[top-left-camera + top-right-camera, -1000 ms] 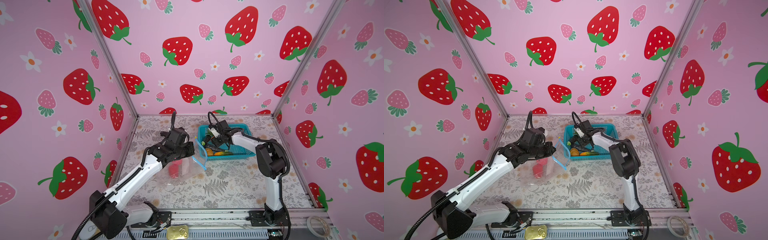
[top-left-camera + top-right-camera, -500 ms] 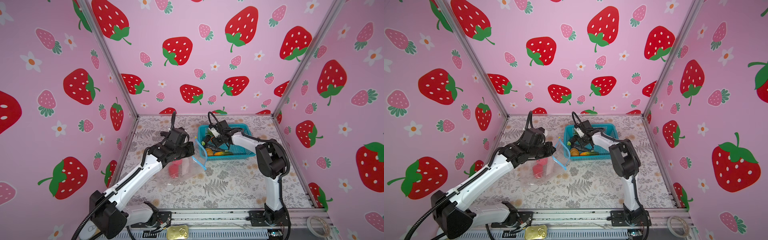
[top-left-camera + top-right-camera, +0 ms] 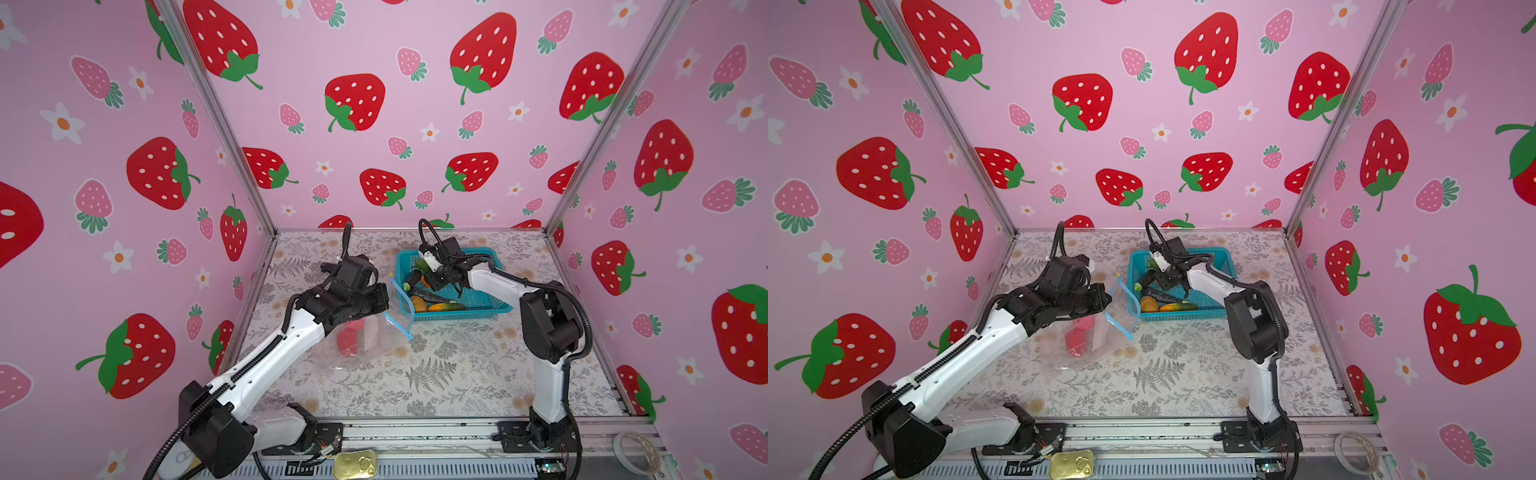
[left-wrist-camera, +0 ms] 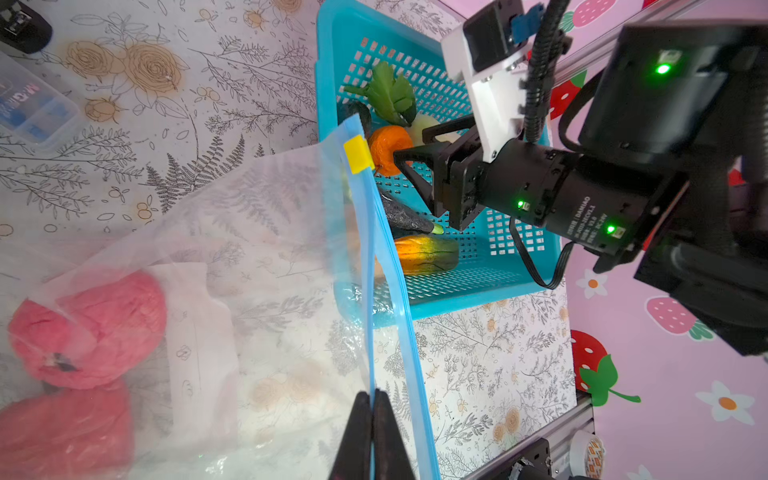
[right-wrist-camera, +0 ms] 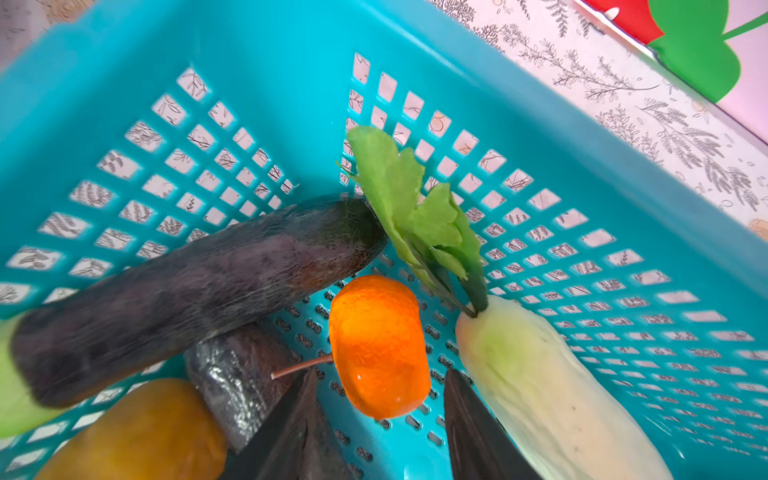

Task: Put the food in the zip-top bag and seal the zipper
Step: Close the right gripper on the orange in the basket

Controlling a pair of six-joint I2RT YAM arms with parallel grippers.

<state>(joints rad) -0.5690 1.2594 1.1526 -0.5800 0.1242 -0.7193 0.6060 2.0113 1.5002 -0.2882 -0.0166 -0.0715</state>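
Two red-pink lumps (image 4: 89, 328) in zip-top bag (image 4: 270, 232); right gripper (image 5: 380, 374) straddles orange (image 5: 376, 332).

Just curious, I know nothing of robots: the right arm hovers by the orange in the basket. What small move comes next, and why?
Probably close the right fingers on the orange and lift it. They stand open on either side of it in the basket, not touching, while the left fingers pinch the bag by its zipper, holding its mouth open nearby.
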